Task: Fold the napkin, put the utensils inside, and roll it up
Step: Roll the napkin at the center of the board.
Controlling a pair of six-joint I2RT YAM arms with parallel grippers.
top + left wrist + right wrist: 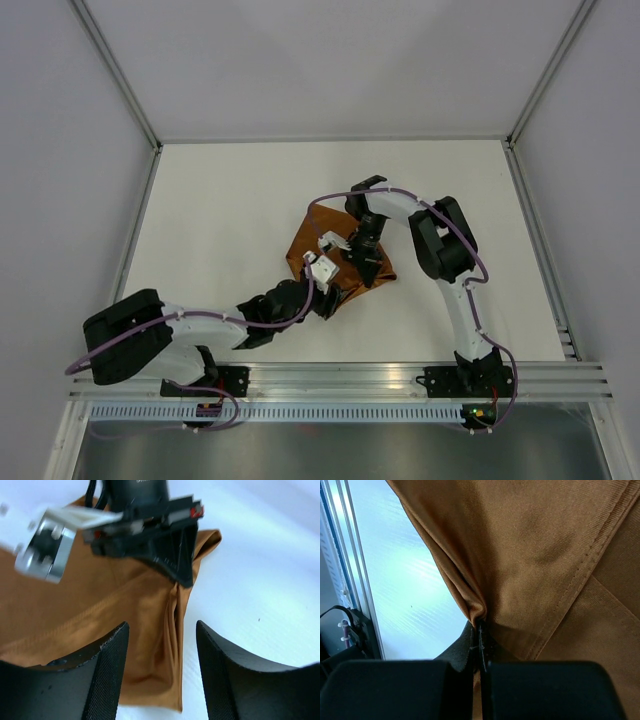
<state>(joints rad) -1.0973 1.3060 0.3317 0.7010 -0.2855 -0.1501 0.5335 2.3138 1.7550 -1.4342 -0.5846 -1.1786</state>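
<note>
Your two arms share one build: white tubular links between chunky black joints. Along the left arm [205,335] a purple cable [250,322] loops from joint to joint, and the right arm [458,310] carries its own purple lead [484,265]. Each arm stands on a black base plate [225,380]. Your left hand [162,627] has two broad black fingers [107,670] with finely dimpled inner faces. Your right hand [481,650] is black too. The left wrist view shows small red marks [196,511] on its crossbar and a blurred white-and-silver bracket [47,545] beside it.
</note>
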